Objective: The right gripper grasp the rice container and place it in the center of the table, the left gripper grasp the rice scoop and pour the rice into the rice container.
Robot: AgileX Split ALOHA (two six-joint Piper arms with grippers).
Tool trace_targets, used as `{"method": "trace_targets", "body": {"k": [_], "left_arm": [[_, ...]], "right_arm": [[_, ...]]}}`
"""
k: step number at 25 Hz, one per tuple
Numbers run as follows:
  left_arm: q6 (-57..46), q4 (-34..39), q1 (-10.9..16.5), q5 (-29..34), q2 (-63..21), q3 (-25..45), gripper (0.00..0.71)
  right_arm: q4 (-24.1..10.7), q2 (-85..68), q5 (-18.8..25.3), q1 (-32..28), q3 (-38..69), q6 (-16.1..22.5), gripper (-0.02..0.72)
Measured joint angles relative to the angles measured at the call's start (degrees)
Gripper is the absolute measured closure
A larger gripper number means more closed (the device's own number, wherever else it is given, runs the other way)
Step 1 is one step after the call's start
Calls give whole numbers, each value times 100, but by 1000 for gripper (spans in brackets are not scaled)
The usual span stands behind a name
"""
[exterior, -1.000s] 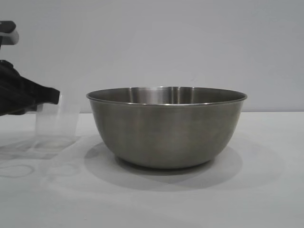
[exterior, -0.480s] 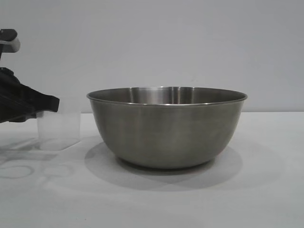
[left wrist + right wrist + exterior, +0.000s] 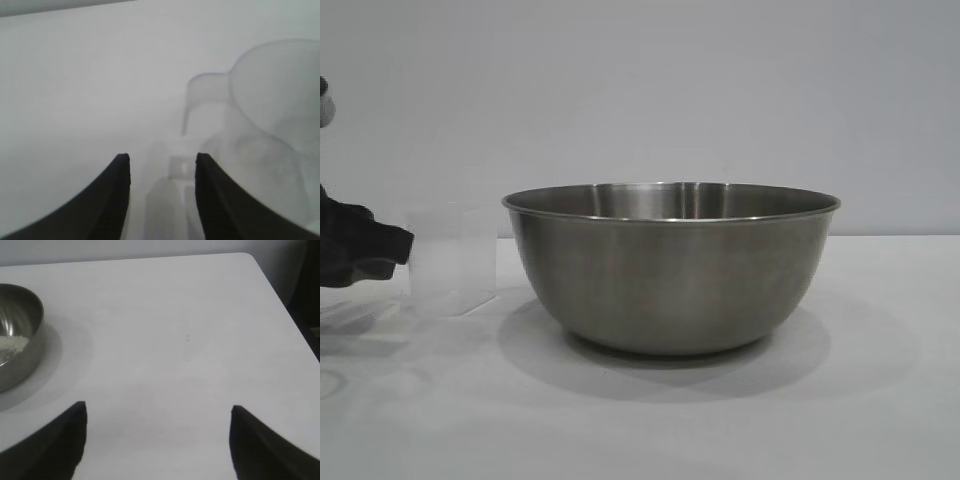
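Observation:
The rice container point(image 3: 670, 280), a big steel bowl, stands in the middle of the white table point(image 3: 880, 400). In the right wrist view the rice container point(image 3: 20, 340) shows a small patch of rice point(image 3: 12, 343) on its bottom. The rice scoop point(image 3: 450, 262), a clear plastic cup, stands upright on the table just left of the bowl. My left gripper point(image 3: 400, 252) is at the far left, close beside the scoop and apart from it. In its wrist view the left gripper point(image 3: 161, 162) is open with only table between its fingers; the scoop point(image 3: 270, 130) and its loop handle lie off to one side. My right gripper point(image 3: 157, 412) is wide open over bare table, away from the bowl.
A plain grey wall point(image 3: 720, 90) runs behind the table. In the right wrist view the table's far corner point(image 3: 247, 257) and side edge show, with a dark drop beyond. Bare tabletop lies in front of and to the right of the bowl.
The left gripper has opened, let go of the scoop and drawn back to the left. The scoop now stands free and upright on the table. Bowl and right gripper have not moved.

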State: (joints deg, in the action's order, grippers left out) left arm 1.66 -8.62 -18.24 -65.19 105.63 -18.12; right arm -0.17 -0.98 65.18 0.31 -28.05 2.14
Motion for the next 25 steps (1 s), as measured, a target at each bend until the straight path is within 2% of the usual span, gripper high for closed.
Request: {"method": "trace_targets", "body": {"k": [3, 7, 13, 16, 17, 18, 19, 20, 25], "left_arm": [[0, 245, 0, 315, -567, 93, 440], [-51, 571, 0, 1295, -1327, 134, 440], [-169, 658, 0, 2922, -2569, 133, 440], [-209, 667, 0, 3906, -3257, 120, 440], [-235, 667, 0, 4196, -3491, 83, 389], [-273, 667, 0, 4553, -3712, 0, 409], [-296, 667, 0, 4928, -3887, -87, 353], [-306, 667, 0, 5336, -4088, -215, 332], [-320, 667, 0, 7484, -4936, -1026, 347]], "right_arm": [[0, 0, 0, 0, 0, 0, 154], [0, 0, 0, 0, 0, 0, 154], [0, 0, 0, 0, 0, 0, 154], [0, 0, 0, 0, 0, 0, 154], [0, 0, 0, 0, 0, 0, 154], [0, 0, 0, 0, 0, 0, 154], [0, 0, 0, 0, 0, 0, 154], [0, 0, 0, 0, 0, 0, 154], [0, 0, 0, 0, 0, 0, 154]]}}
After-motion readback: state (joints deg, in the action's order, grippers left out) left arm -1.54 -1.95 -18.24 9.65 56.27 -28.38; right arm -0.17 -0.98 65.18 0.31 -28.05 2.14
